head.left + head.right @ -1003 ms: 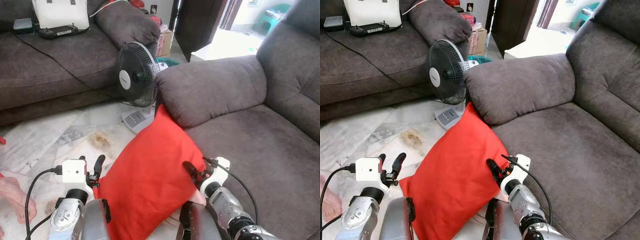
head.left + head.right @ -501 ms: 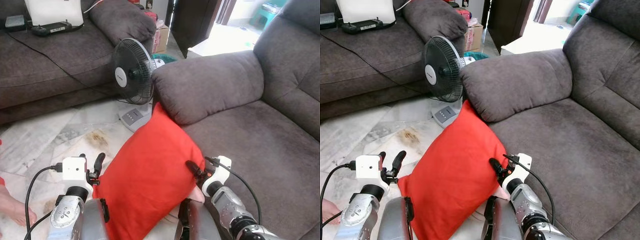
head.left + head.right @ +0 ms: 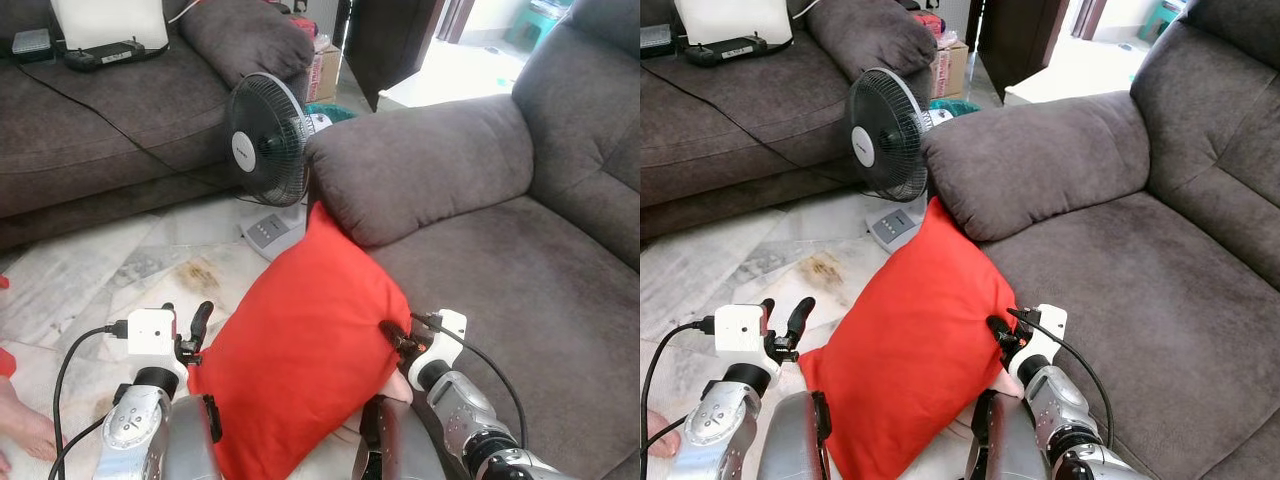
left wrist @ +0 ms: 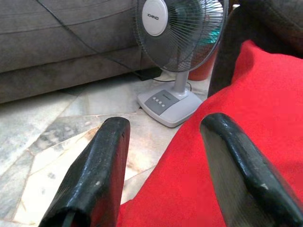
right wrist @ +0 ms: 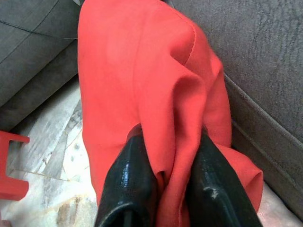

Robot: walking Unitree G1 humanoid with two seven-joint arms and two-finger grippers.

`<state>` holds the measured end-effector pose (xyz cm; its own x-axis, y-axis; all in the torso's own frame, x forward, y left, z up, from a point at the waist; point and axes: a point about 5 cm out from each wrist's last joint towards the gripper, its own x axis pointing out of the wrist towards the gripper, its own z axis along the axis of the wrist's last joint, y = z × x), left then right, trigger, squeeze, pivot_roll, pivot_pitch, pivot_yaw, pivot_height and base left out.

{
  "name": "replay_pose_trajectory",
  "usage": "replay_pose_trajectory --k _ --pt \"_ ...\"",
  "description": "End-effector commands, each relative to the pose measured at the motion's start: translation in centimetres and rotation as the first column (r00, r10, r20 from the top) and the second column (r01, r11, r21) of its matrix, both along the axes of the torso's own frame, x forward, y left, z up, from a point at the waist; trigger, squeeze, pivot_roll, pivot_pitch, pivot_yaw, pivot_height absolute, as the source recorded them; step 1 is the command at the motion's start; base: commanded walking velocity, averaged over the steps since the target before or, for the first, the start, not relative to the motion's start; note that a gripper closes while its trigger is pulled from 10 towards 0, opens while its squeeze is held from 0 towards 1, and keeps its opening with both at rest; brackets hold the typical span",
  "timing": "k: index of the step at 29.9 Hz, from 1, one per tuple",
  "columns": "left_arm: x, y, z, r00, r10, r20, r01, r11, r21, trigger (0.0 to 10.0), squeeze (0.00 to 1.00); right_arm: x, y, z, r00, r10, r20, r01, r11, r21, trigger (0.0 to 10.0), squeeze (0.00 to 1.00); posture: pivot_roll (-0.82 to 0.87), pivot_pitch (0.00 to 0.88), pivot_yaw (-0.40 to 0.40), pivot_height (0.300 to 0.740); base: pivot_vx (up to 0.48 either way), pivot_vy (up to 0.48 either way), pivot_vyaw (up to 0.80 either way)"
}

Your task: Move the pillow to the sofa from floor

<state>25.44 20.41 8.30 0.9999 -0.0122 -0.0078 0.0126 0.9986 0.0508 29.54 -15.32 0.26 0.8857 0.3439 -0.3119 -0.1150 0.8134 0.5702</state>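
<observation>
Right wrist view: right claw [image 5: 165, 189] pinches one red pillow [image 3: 300, 340]; left claw [image 4: 165, 175] gapes.

Living room of a home. Two grey fabric sofas [image 3: 520, 230] [image 3: 110, 110] stand at right angles around a marble-tiled floor [image 3: 110, 270]. A small electric fan [image 3: 266, 145] stands on the floor between them, its cable trailing over the far sofa. A red pillow [image 3: 300, 350] leans against the near sofa's armrest [image 3: 420, 170]. Behind, a dark door [image 3: 400, 40] opens onto a bright adjoining room.
</observation>
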Motion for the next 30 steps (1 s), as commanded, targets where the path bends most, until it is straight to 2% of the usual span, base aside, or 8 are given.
replay_pose_trajectory --k 1,13,15,26,30 --pt "0.11 -0.41 -0.34 1.000 -0.016 -0.022 0.016 1.000 0.002 10.0 0.00 0.09 -0.70 0.16 1.000 -0.014 0.013 0.014 0.999 -0.031 0.0 0.00 0.22 0.105 -0.152 0.530 0.000 0.000 0.00" --pt "0.35 -0.82 -0.55 0.999 -0.035 -0.025 0.035 0.999 -0.005 10.0 0.00 0.06 -0.93 0.17 1.000 -0.012 0.020 0.013 0.998 -0.059 0.0 0.00 0.21 0.093 -0.146 0.530 0.000 0.000 0.00" --pt "0.45 -0.90 -0.61 0.999 -0.036 -0.026 0.036 0.999 -0.007 10.0 0.00 0.01 -0.86 0.15 1.000 0.011 0.024 -0.009 0.996 -0.089 0.0 0.00 0.21 0.088 -0.149 0.530 0.000 0.000 0.00" --pt "0.50 -0.87 -0.76 0.999 -0.034 -0.029 0.034 0.999 -0.008 10.0 0.00 0.03 -0.78 0.18 0.999 0.025 0.030 -0.021 0.994 -0.106 0.0 0.00 0.21 0.080 -0.146 0.530 0.000 0.000 0.00" --pt "0.51 -0.85 -0.90 0.999 -0.036 -0.032 0.035 0.999 -0.007 10.0 0.00 -0.08 -0.64 0.06 0.998 0.057 0.025 -0.053 0.988 -0.144 0.0 0.00 0.21 0.067 -0.138 0.530 0.000 0.000 0.00"
